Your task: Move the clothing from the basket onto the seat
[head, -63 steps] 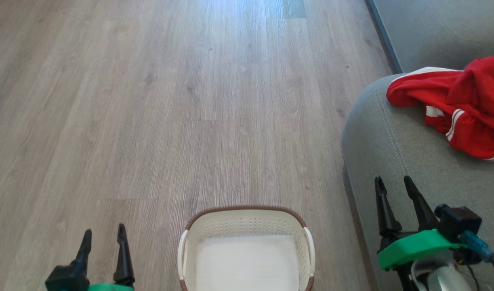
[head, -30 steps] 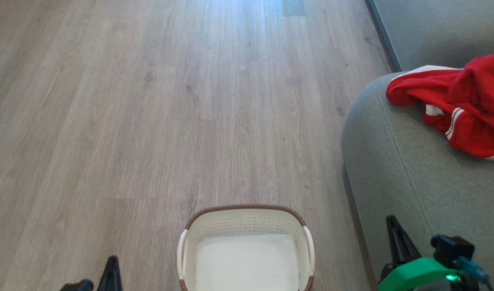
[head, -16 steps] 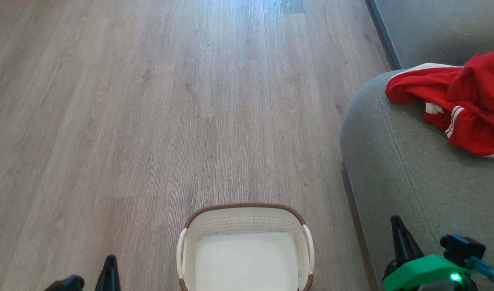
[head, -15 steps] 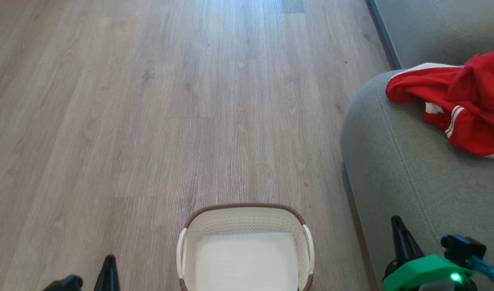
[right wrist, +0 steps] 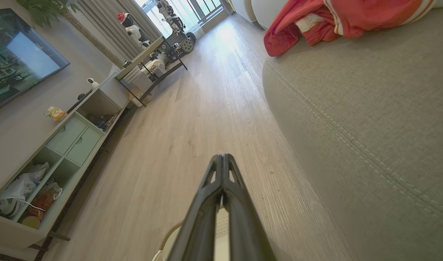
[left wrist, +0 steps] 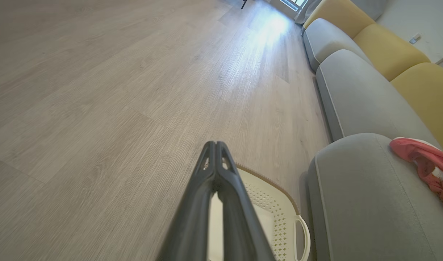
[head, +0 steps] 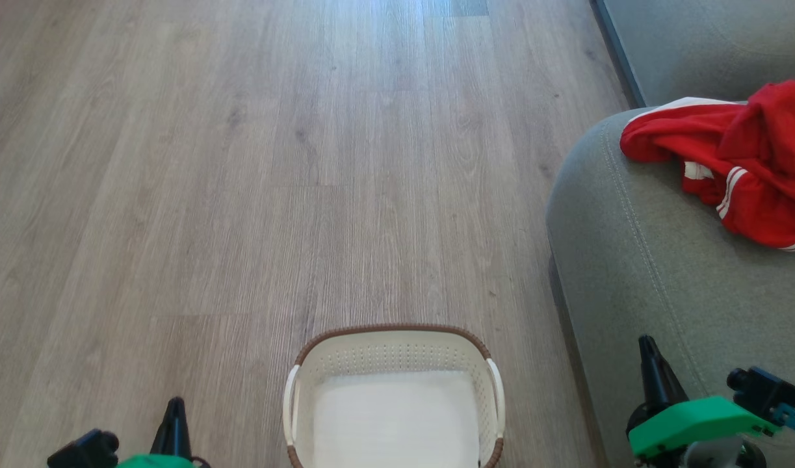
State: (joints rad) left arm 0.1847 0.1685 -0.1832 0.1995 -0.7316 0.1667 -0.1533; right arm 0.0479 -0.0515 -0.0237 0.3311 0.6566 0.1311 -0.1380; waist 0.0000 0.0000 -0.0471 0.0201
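Observation:
The white perforated basket (head: 390,333) with a brown rim stands on the floor at the bottom centre, and its white bottom shows bare. Red clothing (head: 748,156) with white stripes lies bunched on the grey-green seat (head: 631,260) at the right. My left gripper (head: 174,408) hangs low left of the basket, its fingers (left wrist: 216,145) pressed together and holding nothing. My right gripper (head: 647,348) hovers over the seat's front edge, well short of the clothing (right wrist: 333,21), shut and holding nothing. The basket's wall (left wrist: 279,203) shows just behind the left fingers.
Wood plank floor (head: 306,162) spreads ahead and to the left. A second grey cushion (left wrist: 351,94) and yellow back cushions (left wrist: 388,47) continue the sofa. In the right wrist view, a low TV cabinet (right wrist: 62,145) and a black-framed table (right wrist: 152,61) line the far wall.
Both grippers went from open to shut and drew back toward the bottom edge. The camera drifted slightly. Basket and clothing have stayed put.

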